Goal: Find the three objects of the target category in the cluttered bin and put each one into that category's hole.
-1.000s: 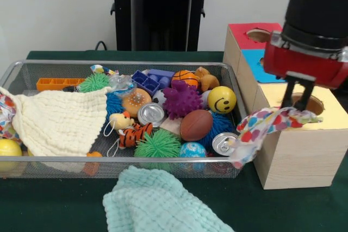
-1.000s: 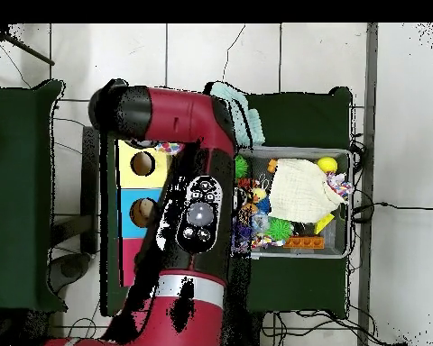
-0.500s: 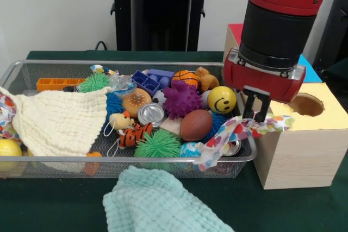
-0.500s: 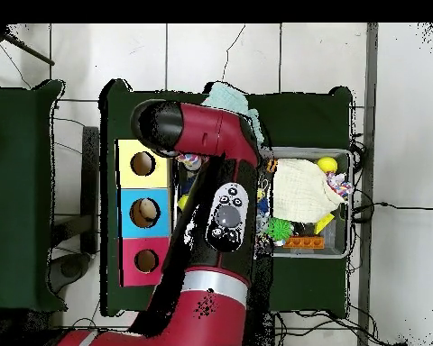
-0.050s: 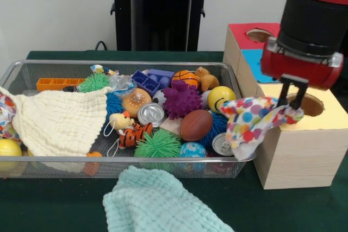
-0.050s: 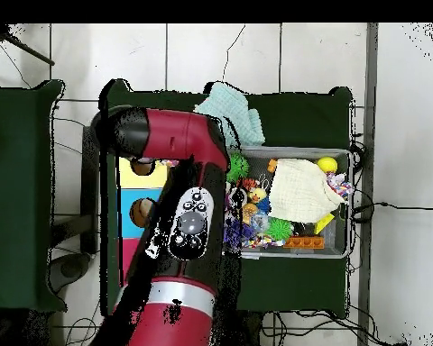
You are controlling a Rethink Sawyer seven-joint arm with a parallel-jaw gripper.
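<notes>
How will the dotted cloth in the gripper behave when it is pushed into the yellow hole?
The dotted cloth looks floppy: it droops from the gripper in folds. It probably bunches at the yellow hole, and its hanging end, over the bin rim, may trail.

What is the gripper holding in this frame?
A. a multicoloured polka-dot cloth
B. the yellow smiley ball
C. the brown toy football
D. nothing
A: the gripper is shut on the polka-dot cloth, which hangs from it beside the yellow hole of the wooden box; the smiley ball and the football lie in the bin.
</notes>
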